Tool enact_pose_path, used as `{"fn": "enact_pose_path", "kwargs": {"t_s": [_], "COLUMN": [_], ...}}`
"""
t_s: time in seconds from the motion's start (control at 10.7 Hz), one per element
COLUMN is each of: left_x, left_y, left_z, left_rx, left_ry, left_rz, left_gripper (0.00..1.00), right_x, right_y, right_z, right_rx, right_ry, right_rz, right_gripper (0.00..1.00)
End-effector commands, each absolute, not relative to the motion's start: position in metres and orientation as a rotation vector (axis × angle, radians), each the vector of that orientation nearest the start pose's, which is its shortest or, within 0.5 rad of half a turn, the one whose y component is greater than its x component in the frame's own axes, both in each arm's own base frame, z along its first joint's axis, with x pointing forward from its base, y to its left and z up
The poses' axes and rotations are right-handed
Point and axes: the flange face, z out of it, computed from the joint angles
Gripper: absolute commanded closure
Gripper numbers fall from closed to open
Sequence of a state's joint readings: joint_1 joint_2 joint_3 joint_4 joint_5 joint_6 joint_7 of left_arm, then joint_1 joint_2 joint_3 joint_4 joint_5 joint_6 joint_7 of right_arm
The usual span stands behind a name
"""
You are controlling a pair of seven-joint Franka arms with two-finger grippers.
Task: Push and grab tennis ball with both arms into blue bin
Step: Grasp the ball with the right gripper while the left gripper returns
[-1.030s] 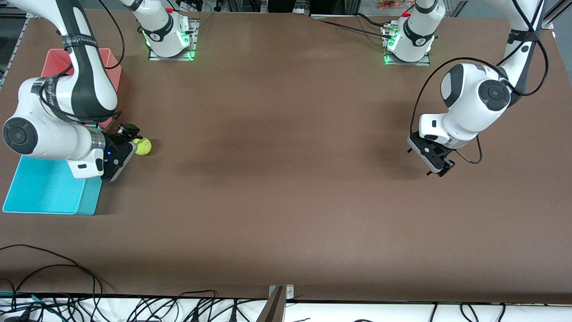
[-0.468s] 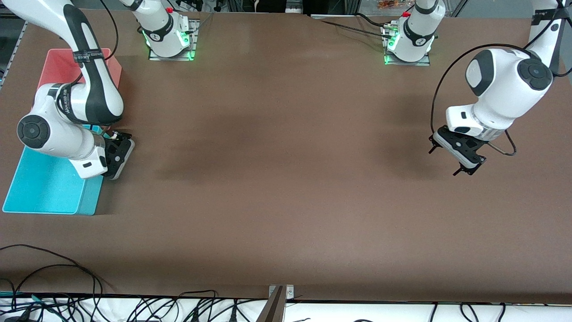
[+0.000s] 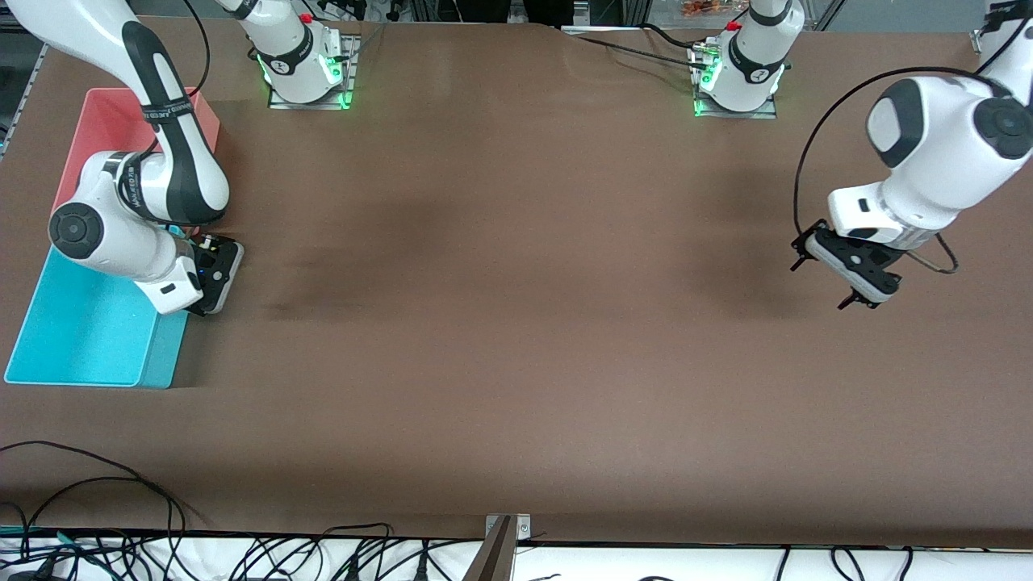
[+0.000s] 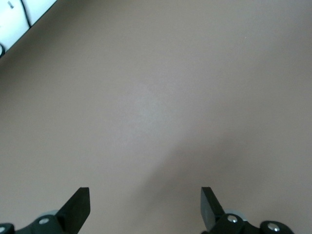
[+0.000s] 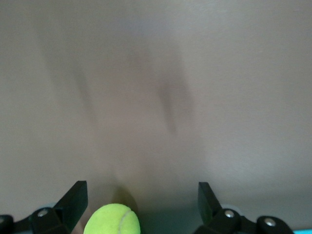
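Observation:
The tennis ball (image 5: 112,219) shows only in the right wrist view. It lies on the brown table between the open fingers of my right gripper (image 5: 141,190), close to one finger and apart from the other. In the front view the ball is hidden under my right gripper (image 3: 216,270), which hangs low beside the blue bin (image 3: 81,335) at the bin's wall facing the table's middle. My left gripper (image 3: 847,278) is open and empty over bare table near the left arm's end. The left wrist view shows it (image 4: 145,191) with only tabletop between its fingers.
A pink-red tub (image 3: 101,121) stands against the blue bin, farther from the front camera, partly covered by the right arm. Cables lie along the table's near edge (image 3: 242,557). Both arm bases (image 3: 303,64) (image 3: 738,68) stand along the table's other long edge.
The ball lay in view beside my right gripper a second ago; the gripper has moved over it and hides it. My left gripper has moved toward the left arm's end of the table.

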State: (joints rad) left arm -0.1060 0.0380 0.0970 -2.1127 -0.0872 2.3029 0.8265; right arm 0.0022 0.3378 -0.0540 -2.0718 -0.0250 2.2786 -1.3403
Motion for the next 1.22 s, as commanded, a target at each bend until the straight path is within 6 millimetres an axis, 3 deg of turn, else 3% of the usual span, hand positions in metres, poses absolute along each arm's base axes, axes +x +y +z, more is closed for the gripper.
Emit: {"fn": "enact_pose_path", "kwargs": {"t_s": [0.0,0.28,0.37,0.66,1.12], "left_x": [0.57,0.568,0.562,0.558,0.549], "left_y": [0.006,0.003,-0.002,-0.007,-0.02], "left_z": [0.471,0.511,0.52,0.574,0.635], "left_rx": [-3.034,-3.042,-3.047,-3.024,-2.977], "left_ry": [0.991,0.824,0.831,0.803,0.743], "left_rz": [-0.156,-0.03,-0.005,0.045,0.056], "left_gripper": [0.0,0.0,0.0,0.0,0.0], "right_x": [0.558,0.547,0.539,0.524,0.497], "right_y": [-0.041,-0.06,-0.063,-0.073,-0.092], "right_z": [0.245,0.238,0.232,0.217,0.197], "right_rx": [-2.351,-2.219,-2.218,-2.185,-2.142], "right_ry": [-1.999,-2.127,-2.124,-2.156,-2.128], "right_rz": [0.194,0.204,0.207,0.206,0.237], "right_gripper": [0.0,0.0,0.0,0.0,0.0]}}
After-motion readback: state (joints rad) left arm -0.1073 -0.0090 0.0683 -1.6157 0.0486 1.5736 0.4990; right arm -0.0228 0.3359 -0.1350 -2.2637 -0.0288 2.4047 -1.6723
